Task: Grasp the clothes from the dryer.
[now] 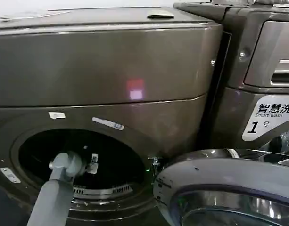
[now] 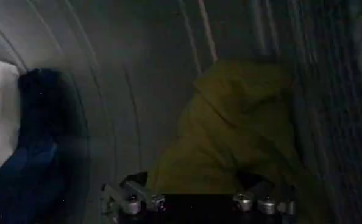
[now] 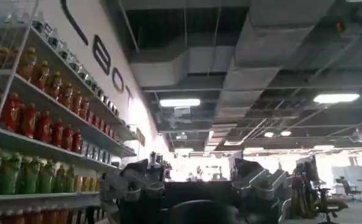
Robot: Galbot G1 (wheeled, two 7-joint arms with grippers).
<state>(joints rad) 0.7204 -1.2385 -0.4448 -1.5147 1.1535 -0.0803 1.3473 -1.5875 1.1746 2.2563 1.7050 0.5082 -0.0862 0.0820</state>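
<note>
- The left arm reaches through the round porthole of the dryer [image 1: 111, 70], and the left tool [image 2: 196, 198] sits deep inside the drum, its jaws standing apart with nothing between them.
- The clothes lie inside the drum. The yellow-green piece [image 2: 242, 128] is heaped straight ahead of the left tool, rising from just beyond its fingers up toward the drum wall. The dark navy piece [image 2: 44, 146], with a white part at its edge, lies off to one side against the curved wall, apart from the yellow-green one.
- Both look light, limp and crumpled; they should bunch rather than resist, and a shallow pinch may slip off a single layer.
- Best hold, I judge: the thick folded ridge of the yellow-green heap nearest the jaws, closing over several layers at once and clear of the smooth metal drum.
- The right tool [image 3: 193, 189] is parked well away, pointing up toward a ceiling and shelves of bottles [image 3: 41, 122]; its jaws are spread and hold nothing.
</note>
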